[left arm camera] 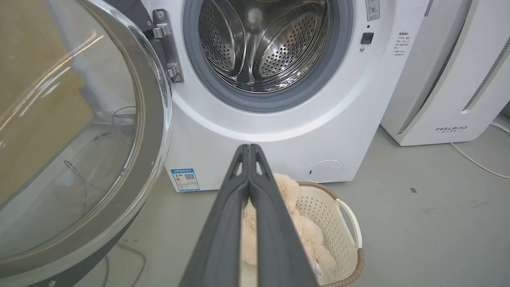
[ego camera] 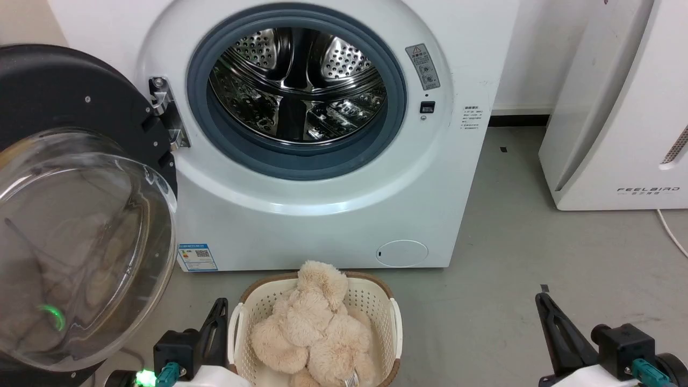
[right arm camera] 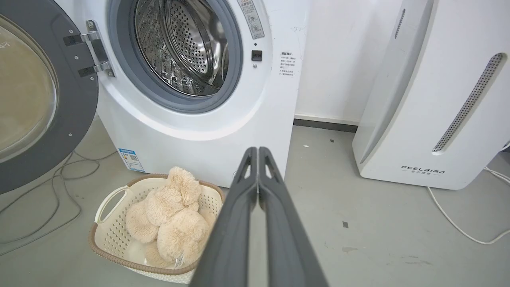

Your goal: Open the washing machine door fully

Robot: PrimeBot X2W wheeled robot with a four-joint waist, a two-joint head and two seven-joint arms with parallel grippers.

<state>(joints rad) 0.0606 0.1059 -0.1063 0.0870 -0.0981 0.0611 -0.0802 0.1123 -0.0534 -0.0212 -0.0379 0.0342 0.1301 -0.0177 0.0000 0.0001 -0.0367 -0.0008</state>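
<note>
The white washing machine (ego camera: pixel 322 220) (left arm camera: pixel 279 119) (right arm camera: pixel 191 135) stands ahead with its steel drum and grey rubber ring exposed. Its round black door (ego camera: pixel 59 91) (left arm camera: pixel 151 131) (right arm camera: pixel 75 107) hangs swung far out to the left on its hinge, the clear glass bowl (ego camera: pixel 80 242) bulging toward me. My left gripper (ego camera: pixel 219 307) (left arm camera: pixel 249 146) is shut and holds nothing, low in front of the machine, right of the door and apart from it. My right gripper (ego camera: pixel 539 299) (right arm camera: pixel 255 149) is also shut and holds nothing, low over the floor to the right of the machine.
A cream laundry basket (ego camera: pixel 376 303) (left arm camera: pixel 342 215) (right arm camera: pixel 115 235) holding a beige plush toy (ego camera: pixel 312 328) sits on the floor before the machine. A white FEELBIRD appliance (ego camera: pixel 618 107) (right arm camera: pixel 430 99) stands at the right. Cables (right arm camera: pixel 48 191) lie under the door.
</note>
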